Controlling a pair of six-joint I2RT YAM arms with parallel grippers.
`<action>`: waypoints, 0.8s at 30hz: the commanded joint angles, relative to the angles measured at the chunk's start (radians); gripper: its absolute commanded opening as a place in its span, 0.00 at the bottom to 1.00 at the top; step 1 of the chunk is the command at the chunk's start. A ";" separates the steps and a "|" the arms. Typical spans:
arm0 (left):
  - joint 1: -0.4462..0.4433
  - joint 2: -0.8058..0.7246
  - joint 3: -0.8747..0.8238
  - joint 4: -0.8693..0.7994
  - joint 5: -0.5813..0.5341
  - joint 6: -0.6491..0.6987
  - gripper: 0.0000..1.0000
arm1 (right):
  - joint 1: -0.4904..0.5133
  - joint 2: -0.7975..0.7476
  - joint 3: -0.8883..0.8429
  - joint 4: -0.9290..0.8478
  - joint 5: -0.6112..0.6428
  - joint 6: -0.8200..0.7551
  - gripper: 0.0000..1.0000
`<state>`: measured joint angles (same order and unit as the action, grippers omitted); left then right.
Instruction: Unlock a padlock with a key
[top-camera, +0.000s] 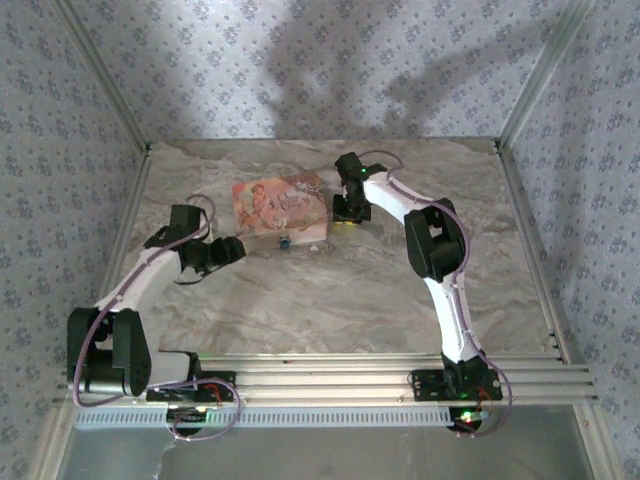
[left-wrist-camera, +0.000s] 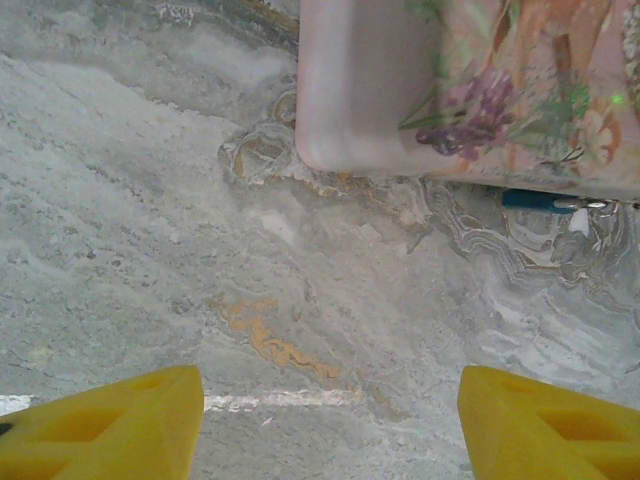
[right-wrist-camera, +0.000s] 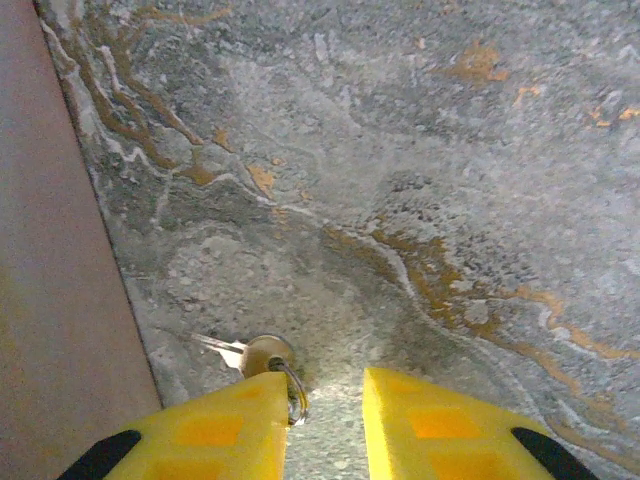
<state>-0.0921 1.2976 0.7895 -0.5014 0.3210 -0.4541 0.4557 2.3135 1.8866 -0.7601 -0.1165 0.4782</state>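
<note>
Hovering left gripper (left-wrist-camera: 328, 388): fingers wide apart, empty, over table (left-wrist-camera: 150, 250) near pouch (left-wrist-camera: 450, 90) corner.
Right gripper (right-wrist-camera: 330, 388): narrow gap, nothing between; key (right-wrist-camera: 255, 352) at one fingertip, beside pouch.
Padlock (top-camera: 284, 243): blue, hanging on pouch's near side.

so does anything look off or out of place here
Nothing spilled or broken. The padlock hangs on the near side of the pouch, and the key lies apart from it on the table.
</note>
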 joint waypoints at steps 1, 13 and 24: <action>-0.001 0.005 -0.003 0.006 0.006 -0.003 0.68 | -0.018 0.005 -0.028 -0.020 -0.024 -0.034 0.18; -0.003 0.112 -0.067 0.113 0.071 -0.013 0.68 | -0.102 -0.147 -0.240 0.148 -0.171 -0.033 0.00; -0.028 0.238 -0.005 0.218 0.088 0.011 0.63 | -0.153 -0.375 -0.401 0.192 -0.135 -0.057 0.00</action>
<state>-0.1005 1.4956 0.7349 -0.3405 0.3775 -0.4557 0.3119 2.0148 1.5089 -0.5755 -0.2649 0.4355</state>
